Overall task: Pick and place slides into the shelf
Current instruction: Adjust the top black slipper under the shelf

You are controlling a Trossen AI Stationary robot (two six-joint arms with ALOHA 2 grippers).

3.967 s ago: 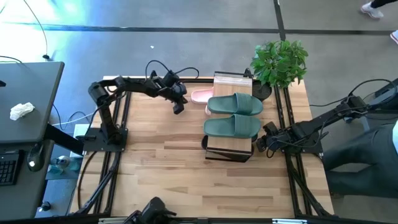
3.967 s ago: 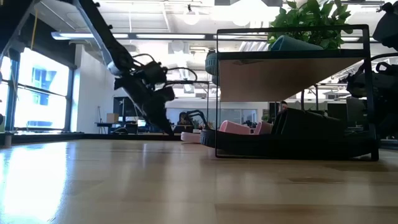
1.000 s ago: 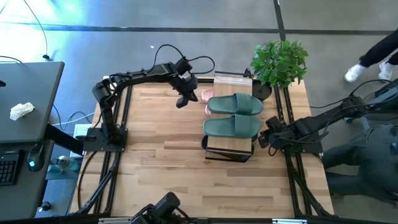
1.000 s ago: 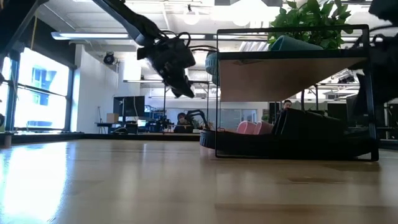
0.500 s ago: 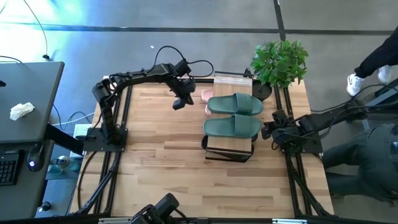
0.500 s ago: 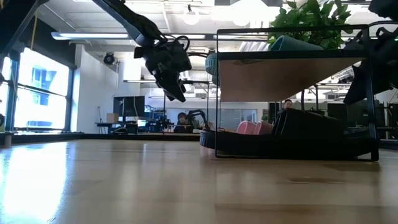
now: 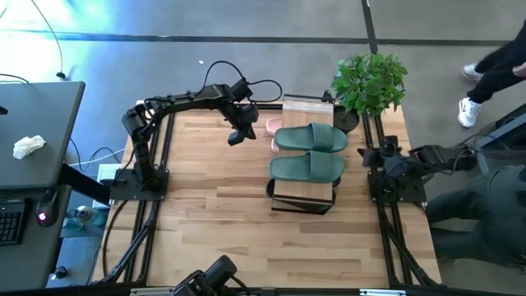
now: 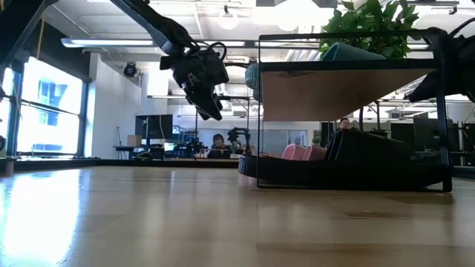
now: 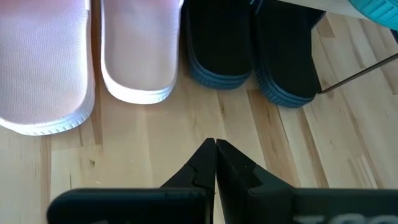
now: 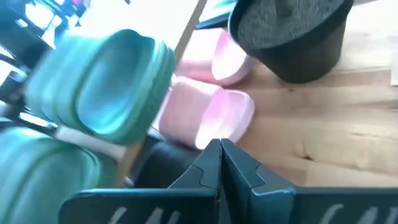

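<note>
We find our left hand [image 7: 235, 136] hanging above the worktop [image 7: 214, 214], fingers pressed together and empty, just beside the far left corner of the shelf [image 7: 306, 109]. The pink slides [image 9: 87, 56] lie ahead and to the left of it, soles toward us, their long axes running away from the hand into the shelf's lower level; the black slides [image 9: 255, 53] sit beside them, partly under the shelf board. Our right hand [image 7: 371, 156] is also pressed shut and holds nothing, raised near the shelf's right side, so the left is the nearer one to the pink pair.

The green slides [image 7: 309, 152] rest side by side on the top board, long axes across it. All three pairs look like soft moulded rubber: the pink with a finely dimpled sole, the black with thick ribbed edges, the green smooth with wide straps. The shelf has pale wood-grain boards and a thin black frame. We judge the placing nearly or wholly done.
</note>
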